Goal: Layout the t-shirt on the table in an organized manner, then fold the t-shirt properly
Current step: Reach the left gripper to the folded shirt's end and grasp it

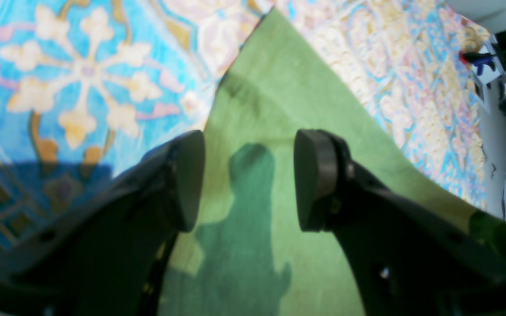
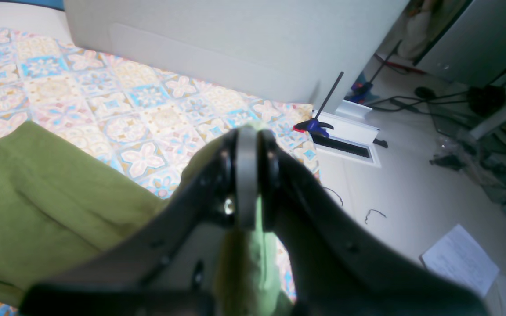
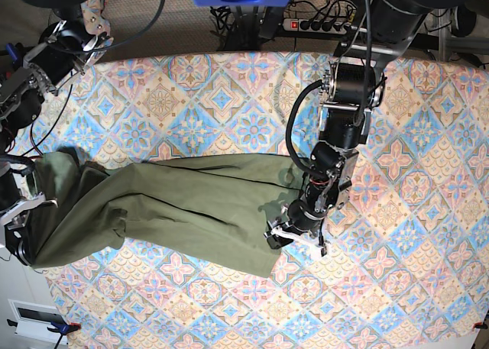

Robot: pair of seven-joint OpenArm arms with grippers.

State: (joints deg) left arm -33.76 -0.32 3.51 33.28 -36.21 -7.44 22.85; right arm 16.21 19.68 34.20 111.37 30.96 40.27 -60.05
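two arms, and your left end effector (image 1: 248, 180) hangs spread over the t-shirt (image 3: 191, 204), which lies stretched across the worktop (image 3: 229, 97); your right end effector (image 2: 247, 175) pinches its far end.

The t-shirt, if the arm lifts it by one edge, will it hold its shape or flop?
Probably flop: the t-shirt lies wrinkled and bunches where the right gripper pinches it. Likely light, as that pinch alone holds its end. It may drag on the table.

Olive-green t-shirt (image 3: 191, 204), blue-pink-beige medallion table (image 3: 428, 173)
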